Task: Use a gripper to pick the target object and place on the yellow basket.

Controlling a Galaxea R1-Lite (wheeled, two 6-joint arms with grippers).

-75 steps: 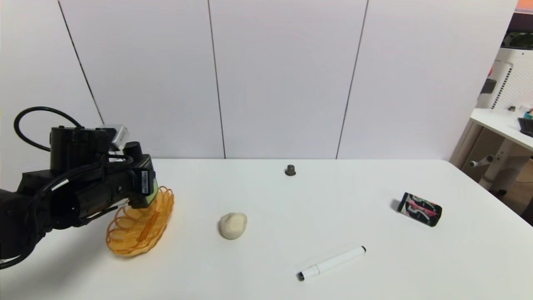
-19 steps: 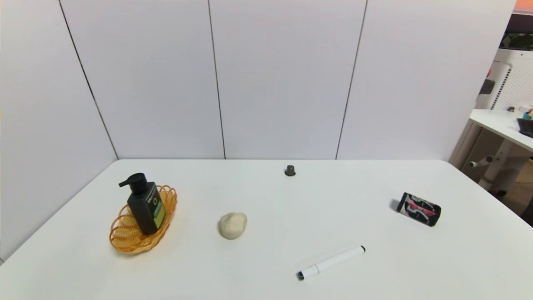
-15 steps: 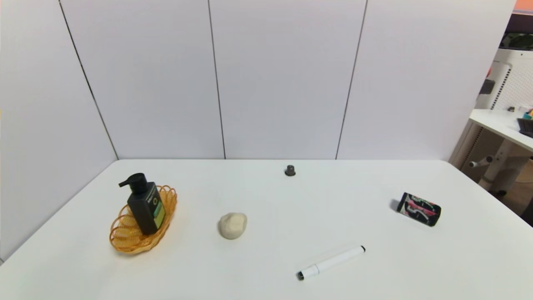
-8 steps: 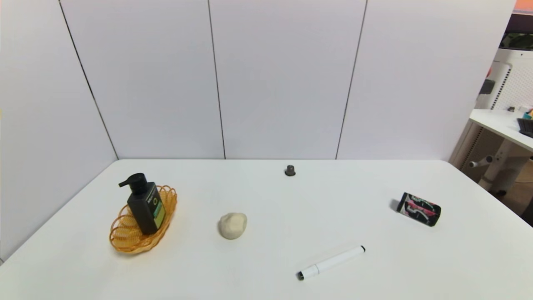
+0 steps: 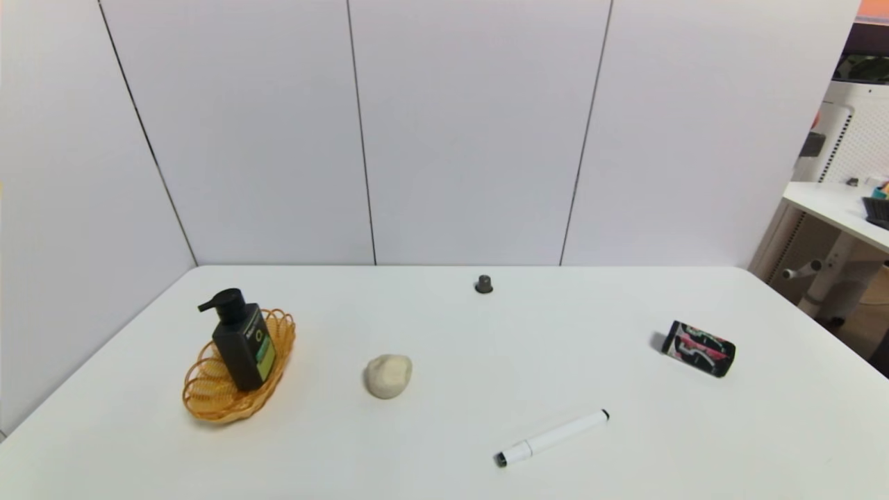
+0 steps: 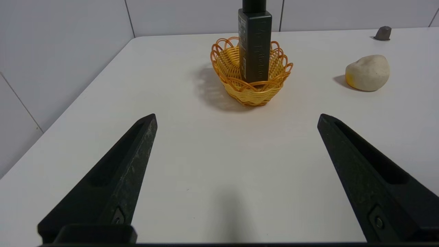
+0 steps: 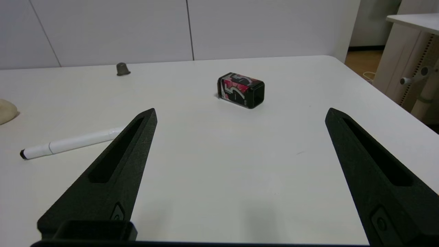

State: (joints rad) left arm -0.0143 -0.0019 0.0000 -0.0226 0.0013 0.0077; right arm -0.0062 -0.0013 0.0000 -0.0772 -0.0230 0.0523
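The target object, a black pump bottle (image 5: 241, 345) with a green label, stands upright inside the yellow basket (image 5: 205, 398) at the table's left. The left wrist view shows the same bottle (image 6: 254, 48) rising out of the basket (image 6: 252, 92), well ahead of my left gripper (image 6: 236, 118), which is open with nothing between its jaws. My right gripper (image 7: 240, 113) is open too, low over the table's right part, empty. Neither arm appears in the head view.
A pale stone-like lump (image 5: 388, 376) lies right of the basket. A white marker pen (image 5: 552, 438) lies near the front, a black can with pink-red print (image 5: 699, 348) at the right, a small grey cap (image 5: 484, 283) at the back. Walls close the table's left and back.
Five seconds ago my left arm was over the basket, hiding the bottle; it has since drawn back out of the head view. Over the last second nothing has moved.
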